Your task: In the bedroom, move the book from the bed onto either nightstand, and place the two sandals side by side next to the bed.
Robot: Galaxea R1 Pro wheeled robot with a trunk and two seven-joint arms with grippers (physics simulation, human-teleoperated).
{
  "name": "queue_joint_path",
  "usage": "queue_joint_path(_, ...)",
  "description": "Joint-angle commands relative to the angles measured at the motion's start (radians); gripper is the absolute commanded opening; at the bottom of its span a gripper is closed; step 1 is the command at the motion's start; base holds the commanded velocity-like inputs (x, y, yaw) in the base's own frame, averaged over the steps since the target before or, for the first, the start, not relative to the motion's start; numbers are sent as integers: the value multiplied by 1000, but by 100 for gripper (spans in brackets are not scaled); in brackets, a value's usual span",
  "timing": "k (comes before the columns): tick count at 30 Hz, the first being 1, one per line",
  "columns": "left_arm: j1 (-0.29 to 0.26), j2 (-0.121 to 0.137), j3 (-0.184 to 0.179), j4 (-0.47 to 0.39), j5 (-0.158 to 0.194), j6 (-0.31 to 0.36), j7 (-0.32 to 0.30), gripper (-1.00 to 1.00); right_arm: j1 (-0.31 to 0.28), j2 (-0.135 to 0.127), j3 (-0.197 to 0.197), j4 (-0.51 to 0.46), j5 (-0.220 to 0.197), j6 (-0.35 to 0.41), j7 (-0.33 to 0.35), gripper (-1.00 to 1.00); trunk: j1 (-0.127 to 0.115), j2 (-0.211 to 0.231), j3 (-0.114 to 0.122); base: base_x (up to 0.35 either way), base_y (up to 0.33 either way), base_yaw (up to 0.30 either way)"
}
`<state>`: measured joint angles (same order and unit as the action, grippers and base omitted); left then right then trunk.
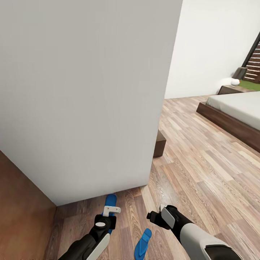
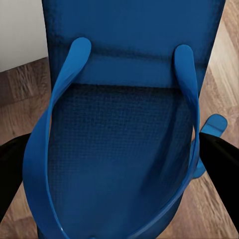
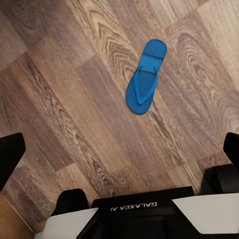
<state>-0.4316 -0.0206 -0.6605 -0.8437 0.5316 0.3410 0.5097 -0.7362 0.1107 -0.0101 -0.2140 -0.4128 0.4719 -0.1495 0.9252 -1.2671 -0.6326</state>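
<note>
My left gripper (image 1: 109, 213) is shut on one bright blue sandal (image 1: 110, 200), held well above the wood floor at the foot of a white wall. In the left wrist view this sandal (image 2: 119, 149) shows its straps close up, with a black finger (image 2: 221, 159) at either side. The other sandal (image 1: 143, 245) lies flat on the floor between my two arms. It lies under my right gripper (image 3: 119, 154), and this sandal (image 3: 146, 77) is well clear of the wide-apart fingers (image 3: 10, 154). My right gripper (image 1: 156, 216) hangs open and empty. The bed (image 1: 234, 108) stands at the far right. The book is out of view.
A big white wall block (image 1: 86, 94) rises right in front of me, with a brown surface (image 1: 21, 209) at its left. A low dark brown box (image 1: 159, 143) sits at the wall's corner. A dark nightstand (image 1: 228, 89) stands beyond the bed. Open plank floor (image 1: 195, 166) stretches toward the bed.
</note>
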Motion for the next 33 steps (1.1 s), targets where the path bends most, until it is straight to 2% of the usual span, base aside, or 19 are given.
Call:
queue_joint_path(1, -1, 1, -4, -2, 7, 3, 9, -100, 0, 0, -1, -2, -8, -1, -7, 100, 4, -8, -6, 0, 0, 0)
queue_joint_path(20, -1, -1, -3, -7, 9, 7, 18, -100, 0, 1, 5, -2, -5, -58, -11, 100, 77, -141, -96, 0, 0, 0)
queue_joint_path(30, -6, -20, 6, -22, 9, 28, 39, -100, 0, 2, 6, -2, 1, -62, -17, 100, 115, -211, -143, 0, 0, 0)
queue_joint_path(33, -7, -22, 7, -58, 8, 61, 58, -100, 0, 3, 6, -2, 1, -63, -18, 100, 127, -232, -157, 0, 0, 0)
